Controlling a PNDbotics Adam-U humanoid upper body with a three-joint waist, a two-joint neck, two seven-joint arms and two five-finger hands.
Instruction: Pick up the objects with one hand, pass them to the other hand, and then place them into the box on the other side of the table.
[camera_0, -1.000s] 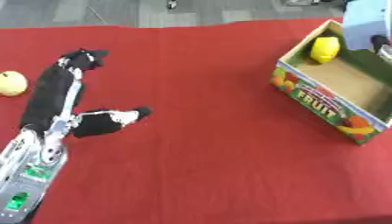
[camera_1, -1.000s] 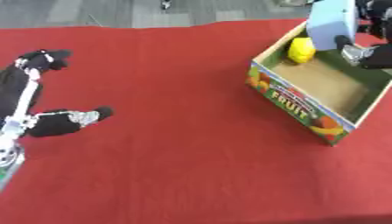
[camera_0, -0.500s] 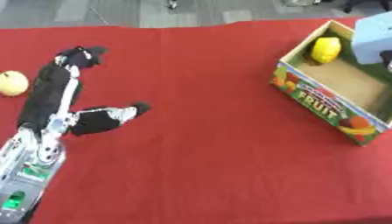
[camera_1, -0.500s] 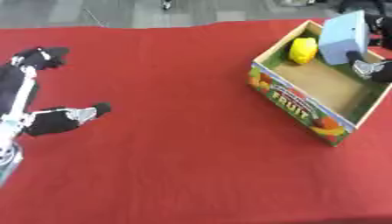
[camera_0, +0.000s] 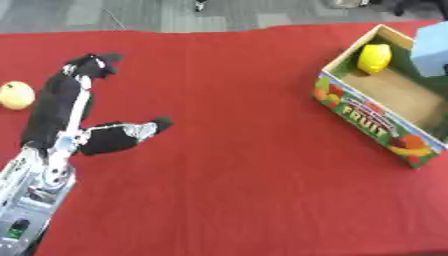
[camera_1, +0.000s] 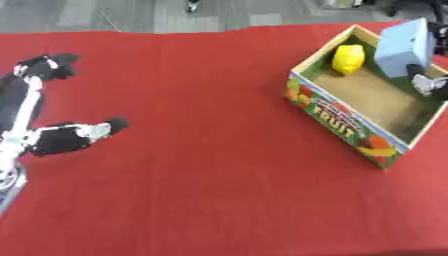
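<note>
While my left hand (camera_0: 74, 112) hovered over the red tablecloth (camera_0: 236, 165) at the left side, its fingers were stretched straight up the table and its thumb stuck out to the right, with nothing in its grasp. Just beyond it, close to the left edge, sat a pale yellow round fruit (camera_0: 16, 95), apart from my fingertips. Over on the right stood the cardboard box (camera_1: 337, 127), printed with fruit pictures and the word FRUIT along its near wall. A yellow lemon (camera_1: 348, 58) rested in the box's far corner. A light blue block (camera_1: 404, 46) was in the air over the far right part of the box. Of my right hand (camera_1: 428, 83) only a dark bit with a silver part showed just below the block, and I could not tell whether it held the block.
</note>
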